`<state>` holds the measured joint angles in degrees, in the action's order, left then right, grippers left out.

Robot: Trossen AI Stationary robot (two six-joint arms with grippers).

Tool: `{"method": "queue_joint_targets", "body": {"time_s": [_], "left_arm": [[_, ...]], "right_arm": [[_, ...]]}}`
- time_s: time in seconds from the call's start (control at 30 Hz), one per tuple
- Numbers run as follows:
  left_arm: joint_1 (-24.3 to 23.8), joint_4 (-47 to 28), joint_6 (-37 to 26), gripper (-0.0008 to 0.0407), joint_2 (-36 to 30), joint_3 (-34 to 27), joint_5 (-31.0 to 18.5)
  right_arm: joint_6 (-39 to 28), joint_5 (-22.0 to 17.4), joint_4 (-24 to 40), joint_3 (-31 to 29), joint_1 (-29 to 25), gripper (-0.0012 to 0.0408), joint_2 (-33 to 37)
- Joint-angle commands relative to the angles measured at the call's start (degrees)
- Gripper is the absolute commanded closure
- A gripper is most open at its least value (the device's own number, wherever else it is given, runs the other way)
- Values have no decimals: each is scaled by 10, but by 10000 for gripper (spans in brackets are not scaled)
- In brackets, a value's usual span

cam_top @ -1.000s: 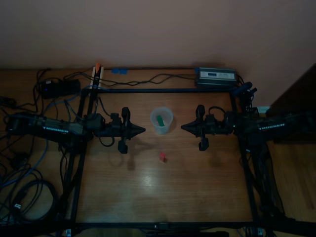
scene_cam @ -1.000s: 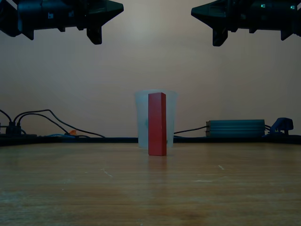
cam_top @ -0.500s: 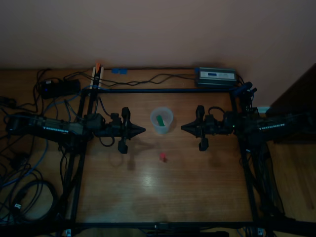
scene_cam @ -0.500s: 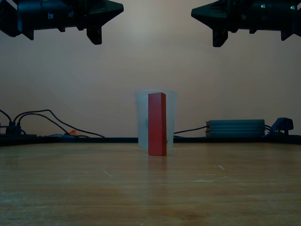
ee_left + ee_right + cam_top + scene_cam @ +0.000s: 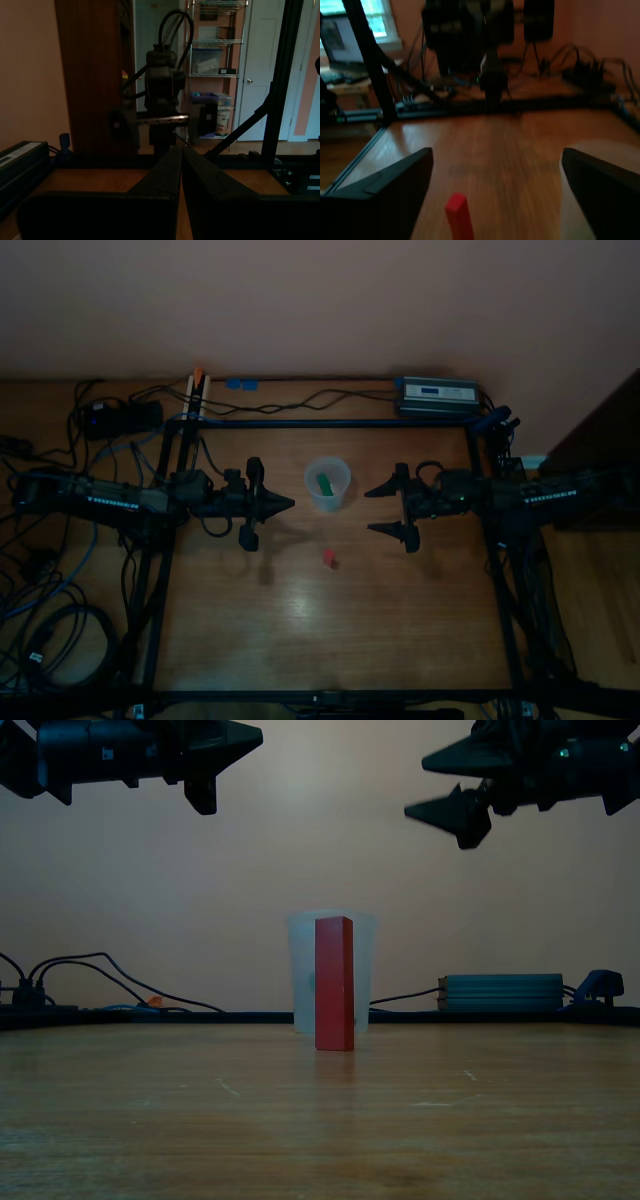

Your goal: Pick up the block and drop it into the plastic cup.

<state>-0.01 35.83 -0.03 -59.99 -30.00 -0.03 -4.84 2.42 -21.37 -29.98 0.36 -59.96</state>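
- The block (image 5: 328, 558) stands upright on the wooden table (image 5: 330, 640), untouched, just in front of the plastic cup (image 5: 327, 485) in the top view and a little apart from it; in the exterior view it rises as a red post (image 5: 334, 983) straight before the cup (image 5: 300, 975).
- The right gripper (image 5: 385, 508) hangs above the table with its fingers spread wide and nothing between them; in its own wrist view the block (image 5: 459, 217) shows low between the two dark fingers and the cup wall (image 5: 585, 200) sits off to one side.
- The left gripper (image 5: 290, 504) is pressed closed and empty, its fingers (image 5: 165, 175) meeting in a point, level and aimed across at the other arm.
- Inside the cup lies a green block (image 5: 324, 483), not the one to be moved.
- Step in hand, as I judge it: the reach, with the right arm readied for the pick; nothing is grasped yet.
- The next move calls for lowering the spread fingers to either side of the block and closing without tipping it, since it is tall and narrow, and without brushing the cup nearby.
- Farther out, cables and a grey power unit (image 5: 438, 395) lie along the back edge of the table.
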Motion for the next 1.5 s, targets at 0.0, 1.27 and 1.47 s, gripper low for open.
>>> {"method": "queue_joint_targets", "body": {"time_s": [0.0, 1.27, 1.47], "left_arm": [[0, 0, 0, 399, 0, 0, 0], [0, 0, 0, 399, 0, 0, 0], [0, 0, 0, 399, 0, 0, 0]], "right_arm": [[-1, -1, 9, 0, 2, 37, -8], [-4, 0, -111, -70, 54, 112, -370], [-19, 17, -134, -90, 58, 112, -410]]}}
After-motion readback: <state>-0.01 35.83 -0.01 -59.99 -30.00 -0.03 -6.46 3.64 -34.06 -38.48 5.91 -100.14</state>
